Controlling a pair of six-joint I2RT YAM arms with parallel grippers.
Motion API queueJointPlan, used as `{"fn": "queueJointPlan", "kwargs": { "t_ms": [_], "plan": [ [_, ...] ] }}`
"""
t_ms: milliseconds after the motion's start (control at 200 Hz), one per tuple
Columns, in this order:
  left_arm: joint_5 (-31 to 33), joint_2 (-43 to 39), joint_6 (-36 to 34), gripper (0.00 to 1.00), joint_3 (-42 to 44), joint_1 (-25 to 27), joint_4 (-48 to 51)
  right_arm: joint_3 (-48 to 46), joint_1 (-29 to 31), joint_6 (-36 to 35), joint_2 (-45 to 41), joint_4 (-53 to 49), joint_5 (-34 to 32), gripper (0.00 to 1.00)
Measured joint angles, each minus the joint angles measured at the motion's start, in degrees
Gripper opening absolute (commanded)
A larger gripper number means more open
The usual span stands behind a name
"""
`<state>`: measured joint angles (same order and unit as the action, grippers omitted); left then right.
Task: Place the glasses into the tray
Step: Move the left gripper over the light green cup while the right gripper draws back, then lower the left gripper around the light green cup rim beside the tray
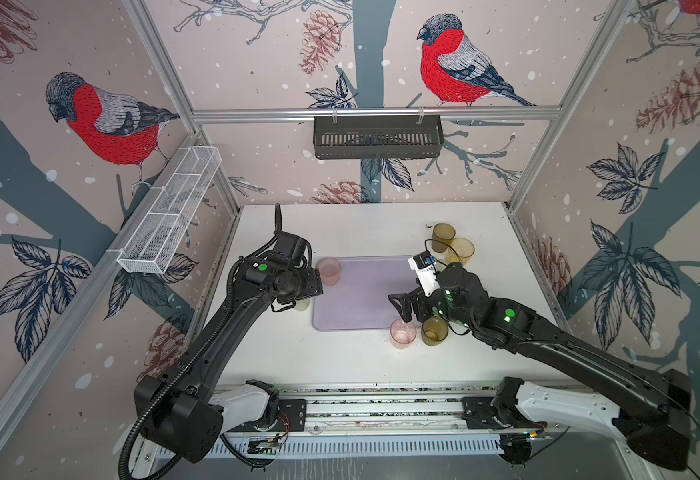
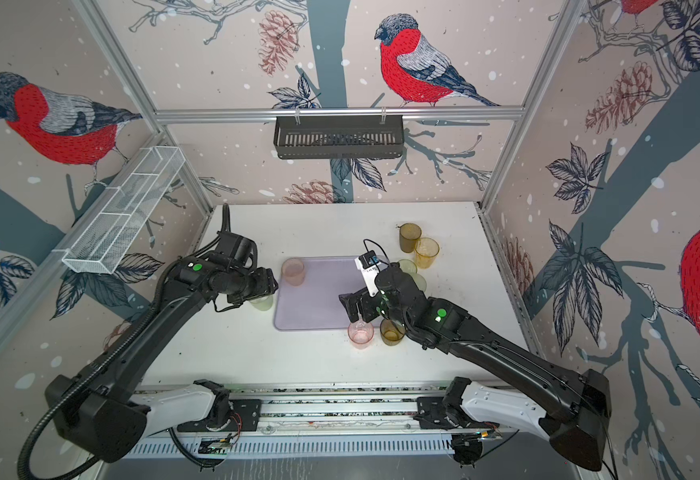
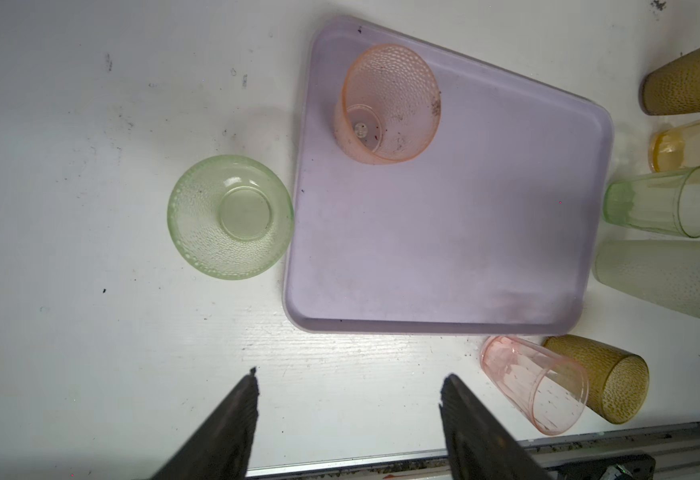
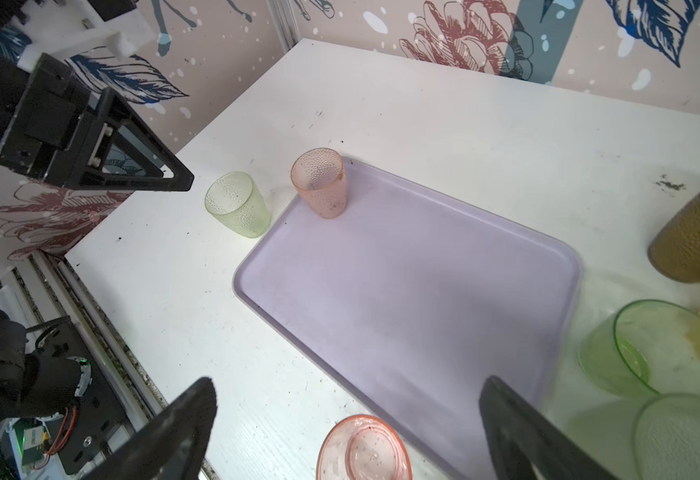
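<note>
left claw [image 3: 348, 382] and right claw [image 4: 348, 386] both spread, empty. pink glass [image 1: 329, 272] stands in tray [image 1: 361, 291] at its 10 o'clock corner; other glasses [image 1: 402, 332] on surface [image 1: 340, 232] around it. likely light, slick, tapered: pinch mid-wall, gently.

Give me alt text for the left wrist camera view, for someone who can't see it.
A lavender tray on a white table holds a single pink tumbler, upright in one corner. A green tumbler stands outside the tray's edge, six more tumblers crowd two other sides, and the open, empty left gripper hovers above the table.
</note>
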<state>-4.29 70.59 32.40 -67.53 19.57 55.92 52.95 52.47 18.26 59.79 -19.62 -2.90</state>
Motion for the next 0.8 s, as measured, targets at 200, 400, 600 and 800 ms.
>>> {"fn": "queueJointPlan", "kwargs": {
  "t_ms": [200, 400, 600, 800],
  "plan": [
    [1.3, 1.0, 0.2, 0.7, 2.0, -3.1, -0.7, -0.1, -3.4, -5.1, 3.1, 2.1, 9.0, 0.99],
    [1.4, 2.1, -0.3, 0.69, 3.8, -6.9, -1.6, 1.6, -4.3, -8.0, 4.6, 3.0, 14.3, 0.99],
    [1.5, 3.6, -2.7, 0.68, 4.7, -10.6, -1.7, 1.8, -4.5, -9.2, 5.9, 3.5, 16.7, 0.99],
    [1.4, 6.4, -5.6, 0.65, 4.7, -13.4, -2.5, 3.0, -5.3, -9.9, 6.9, 3.8, 17.0, 1.0]
  ]
}}
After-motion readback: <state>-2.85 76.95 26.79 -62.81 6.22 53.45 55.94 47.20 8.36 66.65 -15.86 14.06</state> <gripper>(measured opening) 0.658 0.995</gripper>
